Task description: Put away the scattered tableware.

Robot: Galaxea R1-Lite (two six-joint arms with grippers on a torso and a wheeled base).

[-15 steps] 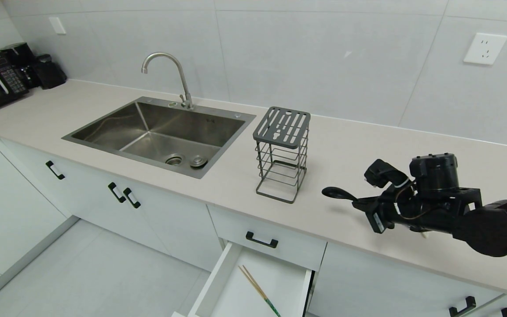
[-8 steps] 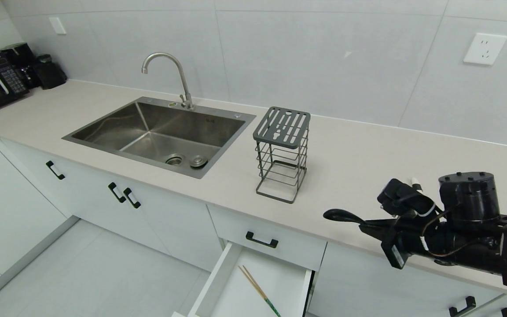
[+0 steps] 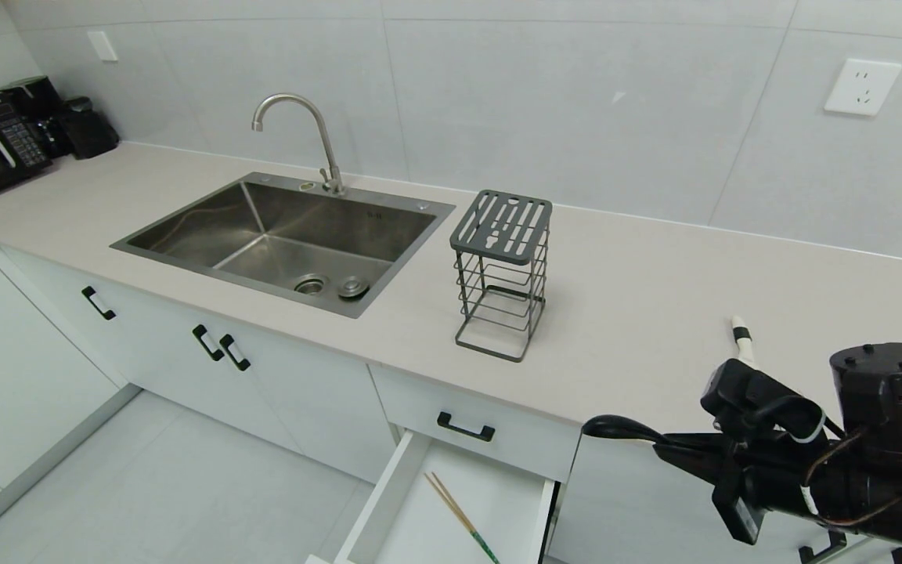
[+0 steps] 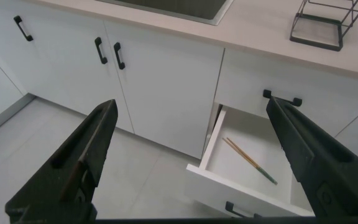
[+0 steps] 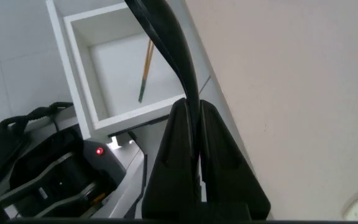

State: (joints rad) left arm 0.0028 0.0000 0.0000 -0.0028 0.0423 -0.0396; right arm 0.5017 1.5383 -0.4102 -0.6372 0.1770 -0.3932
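holding a black spoon [image 3: 615, 428] by its handle in the pinching jaws of the right gripper [image 3: 682, 448] at the table's [image 3: 639, 298] front edge, near the open drawer [image 3: 377, 501] with chopsticks [image 3: 459, 517] inside, with the left gripper's [image 4: 191, 107] jaws spread wide, facing that drawer.

The right arm [image 3: 874, 486] is matte black; its squat cylindrical housing [image 3: 889, 384] has a ring of small screws on the cap. At its 9 o'clock, thin cables and a white tie [image 3: 811, 427] wrap a boxy block [image 3: 741, 388]. The left hand [image 4: 191, 109] has broad, dark, wedge-shaped fingers [image 4: 79, 162].
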